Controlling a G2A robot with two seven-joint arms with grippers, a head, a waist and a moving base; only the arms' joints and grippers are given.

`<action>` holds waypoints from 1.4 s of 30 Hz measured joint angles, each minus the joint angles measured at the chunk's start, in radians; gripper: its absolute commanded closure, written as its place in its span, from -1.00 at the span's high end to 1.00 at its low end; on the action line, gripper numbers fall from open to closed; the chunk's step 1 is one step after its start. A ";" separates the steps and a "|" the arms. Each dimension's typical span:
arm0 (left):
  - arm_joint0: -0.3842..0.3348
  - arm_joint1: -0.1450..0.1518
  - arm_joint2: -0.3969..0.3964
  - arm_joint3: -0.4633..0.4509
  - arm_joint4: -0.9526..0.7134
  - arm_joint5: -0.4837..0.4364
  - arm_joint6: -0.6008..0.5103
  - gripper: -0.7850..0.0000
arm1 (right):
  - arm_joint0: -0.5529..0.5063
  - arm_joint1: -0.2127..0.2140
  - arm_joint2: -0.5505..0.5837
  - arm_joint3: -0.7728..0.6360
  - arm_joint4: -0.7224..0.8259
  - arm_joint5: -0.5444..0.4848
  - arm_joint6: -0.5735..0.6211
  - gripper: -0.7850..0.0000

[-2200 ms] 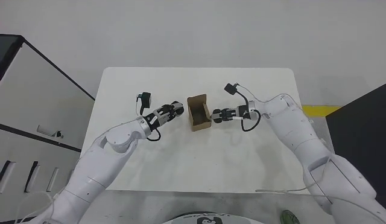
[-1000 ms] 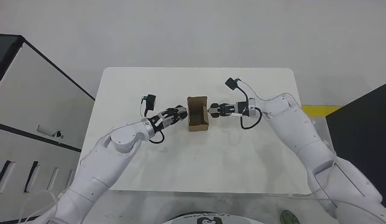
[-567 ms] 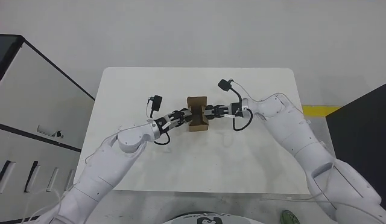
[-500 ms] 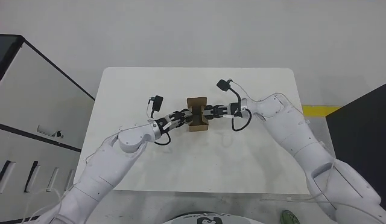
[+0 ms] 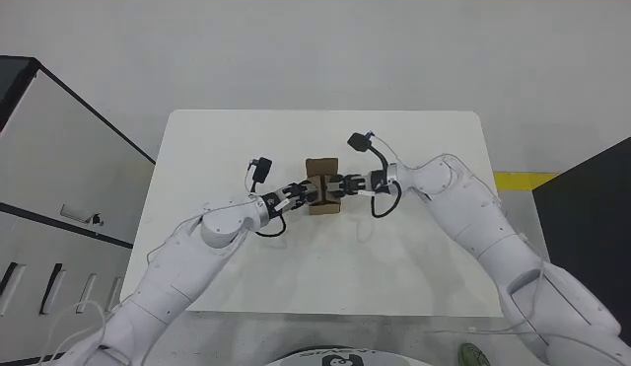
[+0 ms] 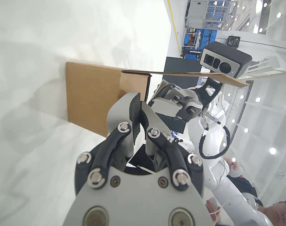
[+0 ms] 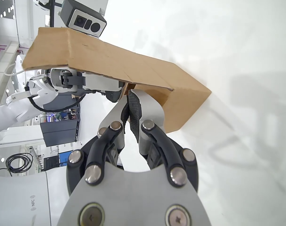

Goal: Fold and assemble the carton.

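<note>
left gripper (image 6: 136,111) closed on nothing, tips against the carton (image 5: 321,184) wall | right gripper (image 7: 128,105) closed likewise, tips at the opposite wall | probably squeezing both sides inward to fold | carton at the middle of the table (image 5: 414,257), between the grippers, long axis running away from the robot, opening apparently upward

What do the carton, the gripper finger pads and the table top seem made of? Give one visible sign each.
Carton: brown cardboard, matte; thin cut edges and creased folds.
Finger pads: probably black rubber; dull, ribbed texture.
Table: smooth white top showing soft shadows; material unclear, perhaps laminate.
</note>
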State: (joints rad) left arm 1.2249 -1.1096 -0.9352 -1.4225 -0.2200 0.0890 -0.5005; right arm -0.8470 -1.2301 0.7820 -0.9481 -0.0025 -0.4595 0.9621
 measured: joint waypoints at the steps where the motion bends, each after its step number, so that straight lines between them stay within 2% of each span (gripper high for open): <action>1: -0.002 -0.002 0.000 0.003 0.001 0.005 0.007 -1.00 | -0.001 0.000 0.000 -0.002 -0.003 0.002 -0.001 -1.00; 19: 0.000 -0.015 -0.012 -0.001 0.007 -0.037 -0.007 -1.00 | -0.011 -0.004 -0.005 -0.022 -0.050 0.039 -0.017 -1.00; 42: -0.020 -0.037 0.002 0.032 0.086 -0.003 0.020 -1.00 | -0.028 0.006 0.027 -0.045 -0.081 0.050 -0.024 -1.00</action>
State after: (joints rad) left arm 1.2044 -1.1462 -0.9330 -1.3904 -0.1343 0.0861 -0.4803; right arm -0.8746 -1.2240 0.8086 -0.9927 -0.0831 -0.4094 0.9382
